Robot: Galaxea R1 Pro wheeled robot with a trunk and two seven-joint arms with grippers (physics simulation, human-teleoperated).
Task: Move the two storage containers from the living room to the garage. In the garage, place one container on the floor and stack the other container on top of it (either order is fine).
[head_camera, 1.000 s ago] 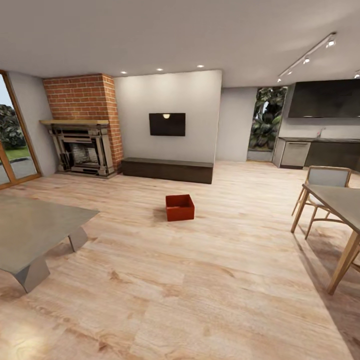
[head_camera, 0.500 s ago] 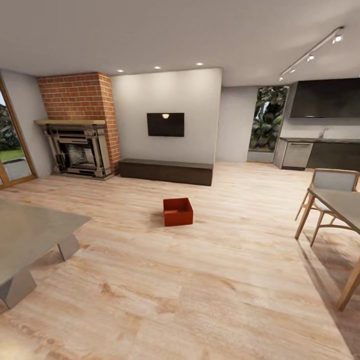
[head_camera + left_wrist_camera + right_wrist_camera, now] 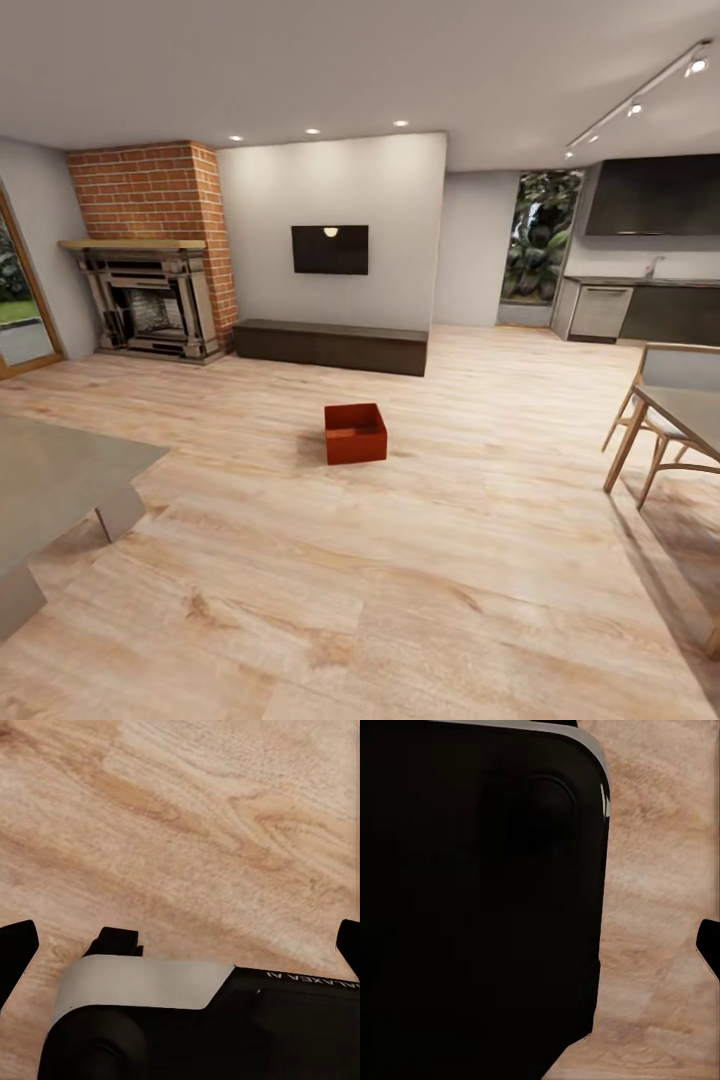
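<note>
living room, seen from the head view. bin point(image 3: 355, 433) sits alone on the wood floor point(image 3: 420, 560), near the middle of the room, in front of the long dark cabinet point(image 3: 332, 345) and well apart from it. it is orange-red, topless, upright on its base, with one flat side facing the viewer. the part of its inside that shows is dark red; whether anything lies in it cannot be told from here. one bin is visible.

fireplace point(image 3: 150, 300) of brick stands at the far left, with a tv point(image 3: 330, 249) on the pale wall above the cabinet. grey low table point(image 3: 50, 490) juts in at the near left; a wooden dining table point(image 3: 690, 415) and chair point(image 3: 660, 400) stand at the right, with dark kitchen units point(image 3: 650, 300) behind them.

left wrist view: left gripper point(image 3: 184, 941) hangs over bare plank floor, its two dark fingertips point(image 3: 16, 945) at opposite edges of the frame, jaws wide apart, nothing between them.

right wrist view: dark robot body point(image 3: 472, 900) blocks most of the frame; one fingertip point(image 3: 709, 941) shows at the edge over the planks, so the state of the right jaws cannot be told.
</note>
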